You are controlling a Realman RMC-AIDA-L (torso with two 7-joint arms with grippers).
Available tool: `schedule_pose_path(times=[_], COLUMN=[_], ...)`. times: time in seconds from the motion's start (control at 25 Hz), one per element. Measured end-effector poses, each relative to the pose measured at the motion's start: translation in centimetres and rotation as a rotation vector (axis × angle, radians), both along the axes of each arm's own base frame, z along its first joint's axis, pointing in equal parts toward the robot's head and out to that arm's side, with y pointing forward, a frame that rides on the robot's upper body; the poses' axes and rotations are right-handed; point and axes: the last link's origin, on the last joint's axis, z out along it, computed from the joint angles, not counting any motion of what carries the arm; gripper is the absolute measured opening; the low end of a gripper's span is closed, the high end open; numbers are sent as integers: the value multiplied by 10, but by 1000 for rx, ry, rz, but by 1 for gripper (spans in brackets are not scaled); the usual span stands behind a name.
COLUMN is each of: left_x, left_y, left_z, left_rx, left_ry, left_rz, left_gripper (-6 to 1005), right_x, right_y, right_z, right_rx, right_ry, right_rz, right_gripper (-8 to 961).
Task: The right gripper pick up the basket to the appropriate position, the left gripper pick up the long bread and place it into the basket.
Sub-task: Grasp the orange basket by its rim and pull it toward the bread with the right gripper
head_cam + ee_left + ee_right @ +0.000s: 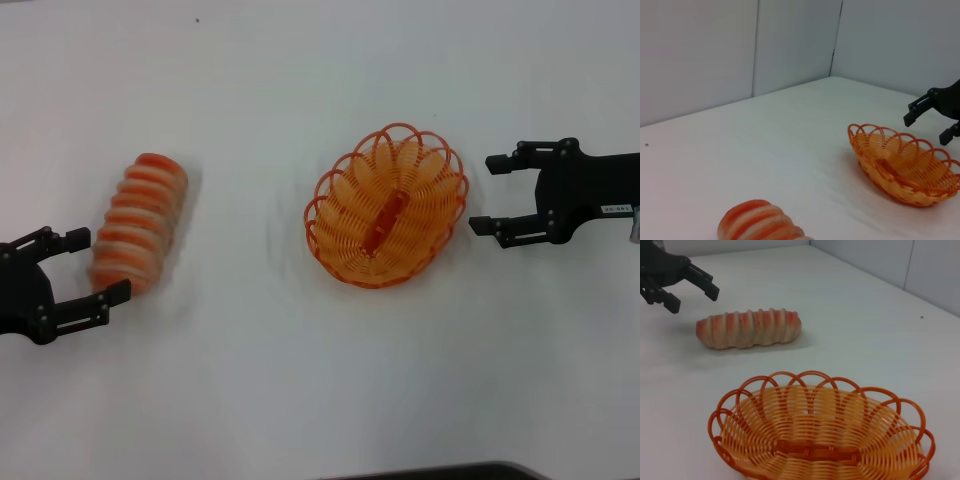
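Basket (pixel 387 205) at centre-right, empty, right gripper (pixel 488 194) spread just beside its rim to grasp; long bread (pixel 138 222) at left, its near end between spread left gripper (pixel 98 266).

A: Describe the left tool (pixel 85 268).
B: Matte black, two angular fingers, unmarked body.
A: And the right tool (pixel 488 194)?
B: Identical black construction; small white label; silver-white wrist section.

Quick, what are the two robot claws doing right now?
Left end effector: open, empty, beside the long bread.
Right end effector: open, empty, beside the basket.
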Motion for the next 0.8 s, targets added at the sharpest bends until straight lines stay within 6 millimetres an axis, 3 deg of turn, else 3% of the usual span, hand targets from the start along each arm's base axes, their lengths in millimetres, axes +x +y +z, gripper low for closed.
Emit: schedule_pose_path(times=[0.52,0.8], left_x=[-4,-3], left_y=[1,3], left_z=[0,0], left_rx=[10,17], left_ry=[19,17], left_rz=[14,15], left_gripper=[859,859], right_x=[-1,-26], right_y=[4,31], right_z=[7,27], right_rx=[37,-23], right_ry=[31,199], right_rz=[-32,-319], right_gripper=[856,857])
